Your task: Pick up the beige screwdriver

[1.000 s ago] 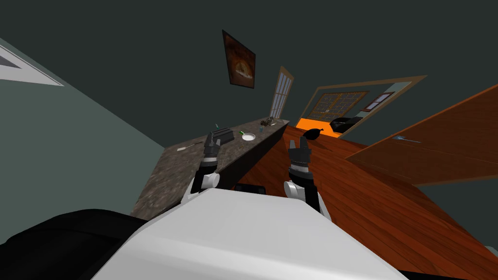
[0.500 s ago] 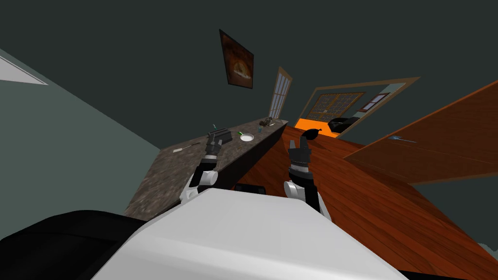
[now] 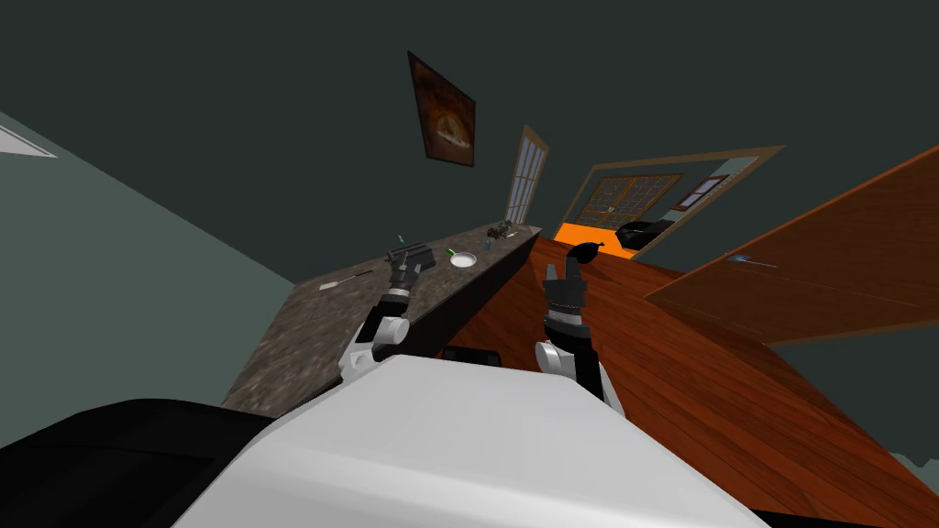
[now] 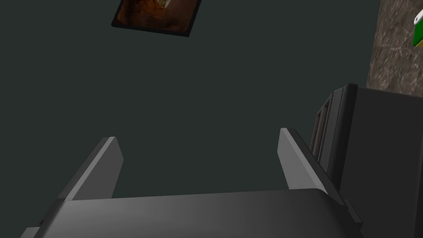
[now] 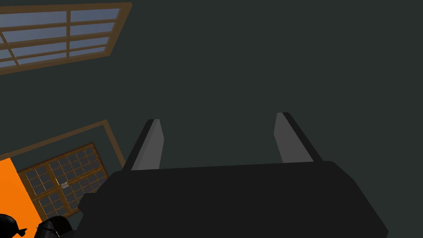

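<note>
Head view: the beige screwdriver point(image 3: 344, 278) is lying on the stone counter point(image 3: 303, 339), left of the dark box point(image 3: 414, 251) — the left gripper point(image 3: 402, 264) is hovering at that box. Left wrist view: its fingers are standing apart, empty. Right wrist view: the right gripper point(image 5: 217, 118) is gaping open too.

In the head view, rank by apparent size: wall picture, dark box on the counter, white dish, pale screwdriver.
1. wall picture
2. dark box
3. white dish and pale screwdriver: unsure, the screwdriver is longer but far thinner.
</note>
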Controlling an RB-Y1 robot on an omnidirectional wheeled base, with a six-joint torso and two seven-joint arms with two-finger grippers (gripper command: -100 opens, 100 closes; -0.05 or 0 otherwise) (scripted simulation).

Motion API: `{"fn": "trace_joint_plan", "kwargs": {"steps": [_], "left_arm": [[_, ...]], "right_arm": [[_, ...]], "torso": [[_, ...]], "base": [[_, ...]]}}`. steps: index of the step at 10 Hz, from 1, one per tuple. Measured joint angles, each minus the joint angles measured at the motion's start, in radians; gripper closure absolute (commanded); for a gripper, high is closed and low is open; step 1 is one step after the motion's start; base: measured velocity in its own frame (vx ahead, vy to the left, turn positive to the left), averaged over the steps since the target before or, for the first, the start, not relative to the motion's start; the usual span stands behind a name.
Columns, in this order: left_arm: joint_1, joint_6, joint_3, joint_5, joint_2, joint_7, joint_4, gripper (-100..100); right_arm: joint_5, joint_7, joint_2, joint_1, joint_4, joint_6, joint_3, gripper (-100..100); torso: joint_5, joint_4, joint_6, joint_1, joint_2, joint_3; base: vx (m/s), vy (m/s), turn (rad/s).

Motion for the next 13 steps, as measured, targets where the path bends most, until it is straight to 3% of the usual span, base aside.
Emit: {"fn": "trace_joint_plan", "kwargs": {"steps": [13], "left_arm": [[-0.146,0.342,0.081,0.213,0.125,0.186,0.069,-100]], "right_arm": [[0.000,0.000,0.000,0.000,0.000,0.000,0.000,0]], "torso": [[0.000,0.000,0.000,0.000,0.000,0.000]], "base": [[0.036,-0.037,-0.023]]}}
